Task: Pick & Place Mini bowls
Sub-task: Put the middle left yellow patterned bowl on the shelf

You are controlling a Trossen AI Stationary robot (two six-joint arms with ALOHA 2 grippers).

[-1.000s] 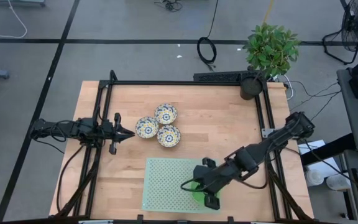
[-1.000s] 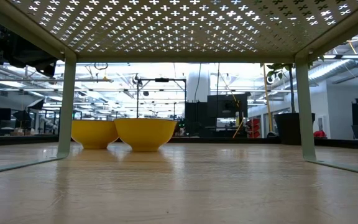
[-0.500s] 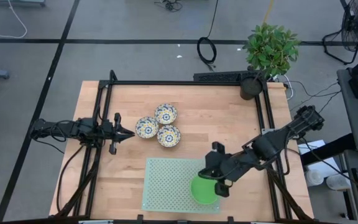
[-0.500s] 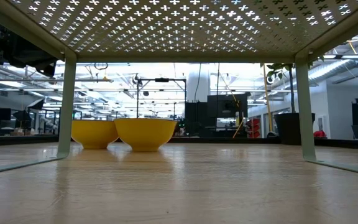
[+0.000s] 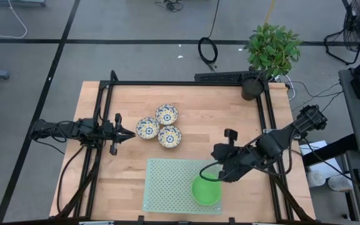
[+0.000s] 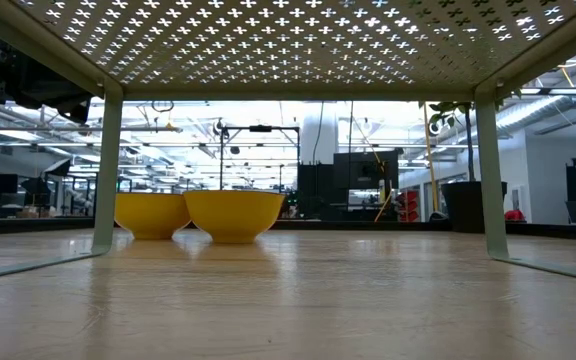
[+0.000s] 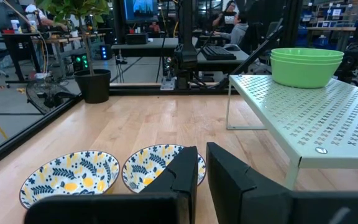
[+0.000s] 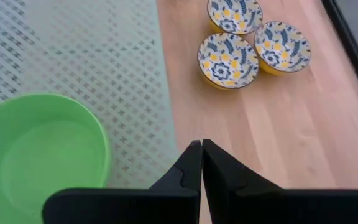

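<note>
Three white mini bowls with blue-and-yellow flowers point(image 5: 161, 127) stand close together on the wood at the table's middle left; in the low view their yellow outsides point(image 6: 233, 215) show. Plain green mini bowls point(image 5: 206, 190) sit stacked point(image 7: 306, 64) on the near right corner of the raised pale-green perforated mat point(image 5: 170, 184). My right gripper point(image 5: 217, 165) hangs shut and slanting downward above the mat's far right corner, clear of the green bowls point(image 8: 39, 149), with nothing between its fingers point(image 8: 201, 152). My left gripper point(image 5: 130, 132) waits level at the table's left edge, shut, just left of the patterned bowls point(image 7: 157, 168).
A potted plant point(image 5: 269, 53) stands at the table's far right corner. Black frame rails point(image 5: 186, 83) run along the far edge and both sides. Bare wood point(image 5: 230, 115) lies between the patterned bowls and the right rail. The mat stands on thin legs point(image 6: 108, 170).
My right gripper has risen from over the green bowls and drawn back toward the table's far and right edges, tipping less steeply and rolling somewhat. The green bowls stay on the mat and now show in full.
</note>
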